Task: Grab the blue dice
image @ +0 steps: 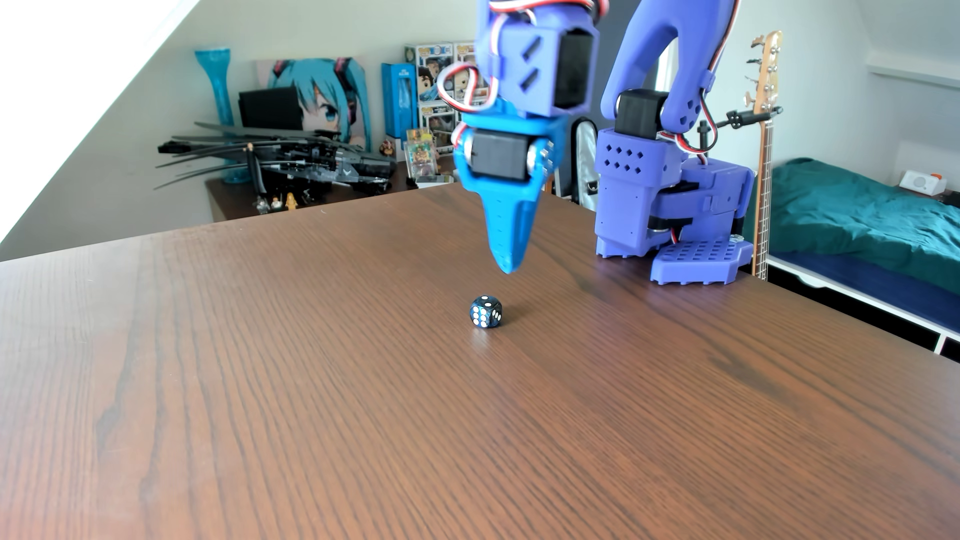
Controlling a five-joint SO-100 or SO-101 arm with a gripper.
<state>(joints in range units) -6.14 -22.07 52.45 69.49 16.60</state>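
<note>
Item: the blue dice [486,311], sitting alone on the wooden table [260,415]. Item: the gripper [508,267], hanging just above and slightly right of it, jaws pressed together, gripping nothing. Risk: descending unopened, the tip may be knocking the die away.

The blue dice [486,311] is seen as a single small cube of dark, marbled blue with white pips and rounded corners. It is set flat on the brown wood-grain table [311,405], near the middle of the surface. One pip is shown on top, six on the face turned toward the camera, and a few more on the right-hand face. Nothing is touching it.
</note>
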